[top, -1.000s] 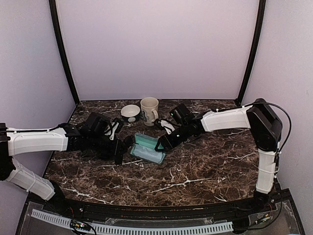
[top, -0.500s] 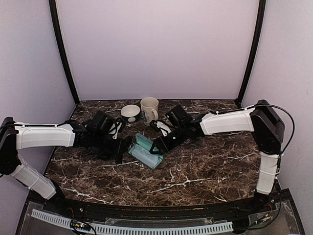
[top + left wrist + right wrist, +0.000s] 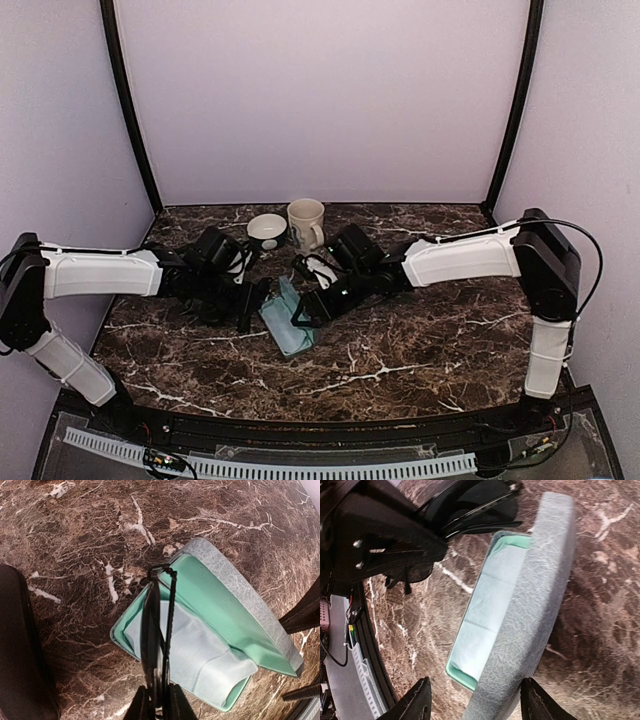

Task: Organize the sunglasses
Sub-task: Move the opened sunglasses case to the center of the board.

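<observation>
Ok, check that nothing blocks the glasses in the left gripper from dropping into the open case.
Nothing solid does. The left gripper holds the folded sunglasses over the open case, whose lid stands raised between the fingers of the right gripper. Only a pale cloth lies inside it.

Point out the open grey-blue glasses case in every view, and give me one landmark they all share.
Top external: the glasses case lies just left of centre, nearer than the mug.
Left wrist: the case fills the centre and right, lid open, mint lining showing.
Right wrist: its grey lid runs down the middle-right.
Shared landmark: the white-veined marble table beneath it.
</observation>
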Motion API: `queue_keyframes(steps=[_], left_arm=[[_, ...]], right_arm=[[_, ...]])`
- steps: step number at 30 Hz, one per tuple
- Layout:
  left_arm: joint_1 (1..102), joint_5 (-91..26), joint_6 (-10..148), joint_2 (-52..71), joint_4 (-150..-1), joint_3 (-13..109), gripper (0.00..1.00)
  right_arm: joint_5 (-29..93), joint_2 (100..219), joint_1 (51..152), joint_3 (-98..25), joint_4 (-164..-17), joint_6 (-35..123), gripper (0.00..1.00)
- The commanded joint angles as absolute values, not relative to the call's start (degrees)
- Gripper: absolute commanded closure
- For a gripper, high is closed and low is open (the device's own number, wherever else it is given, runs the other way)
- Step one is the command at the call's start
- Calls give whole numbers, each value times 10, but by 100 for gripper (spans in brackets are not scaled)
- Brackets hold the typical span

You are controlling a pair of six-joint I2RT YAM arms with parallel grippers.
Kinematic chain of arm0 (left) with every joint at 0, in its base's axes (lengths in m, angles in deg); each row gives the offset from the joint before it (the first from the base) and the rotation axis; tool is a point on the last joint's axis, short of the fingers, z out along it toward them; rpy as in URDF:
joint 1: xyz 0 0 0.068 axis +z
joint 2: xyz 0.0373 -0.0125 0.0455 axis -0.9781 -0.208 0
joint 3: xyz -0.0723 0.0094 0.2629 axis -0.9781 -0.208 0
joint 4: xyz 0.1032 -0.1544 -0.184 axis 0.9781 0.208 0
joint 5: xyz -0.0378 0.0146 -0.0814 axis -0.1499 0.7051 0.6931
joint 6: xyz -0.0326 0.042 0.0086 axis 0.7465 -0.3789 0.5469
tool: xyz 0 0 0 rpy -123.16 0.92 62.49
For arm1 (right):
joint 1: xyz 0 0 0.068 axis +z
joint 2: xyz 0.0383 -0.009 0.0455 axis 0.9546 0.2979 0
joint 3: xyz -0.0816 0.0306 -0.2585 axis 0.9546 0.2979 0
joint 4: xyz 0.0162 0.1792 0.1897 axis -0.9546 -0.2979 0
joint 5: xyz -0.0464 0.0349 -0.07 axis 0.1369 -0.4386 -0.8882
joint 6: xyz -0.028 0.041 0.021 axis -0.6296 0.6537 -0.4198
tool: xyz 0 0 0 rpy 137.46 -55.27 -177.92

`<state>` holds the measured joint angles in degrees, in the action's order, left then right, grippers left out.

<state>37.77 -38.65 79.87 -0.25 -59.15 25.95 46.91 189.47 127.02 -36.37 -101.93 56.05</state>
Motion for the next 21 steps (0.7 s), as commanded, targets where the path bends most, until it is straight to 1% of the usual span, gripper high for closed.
queue_keyframes(steps=[1, 5, 11, 21], left_arm=[[382, -407, 804, 1, -568, 275, 91], [381, -437, 820, 0, -540, 283, 92], [378, -439, 855, -13, -511, 296, 94], [325, -481, 923, -45, -475, 325, 92]], right_arm=[[492, 1871, 1290, -352, -976, 586, 39], [501, 1871, 1300, -348, -954, 596, 39], [502, 1876, 1301, -342, -936, 598, 39], [511, 1864, 1301, -324, -923, 580, 39]])
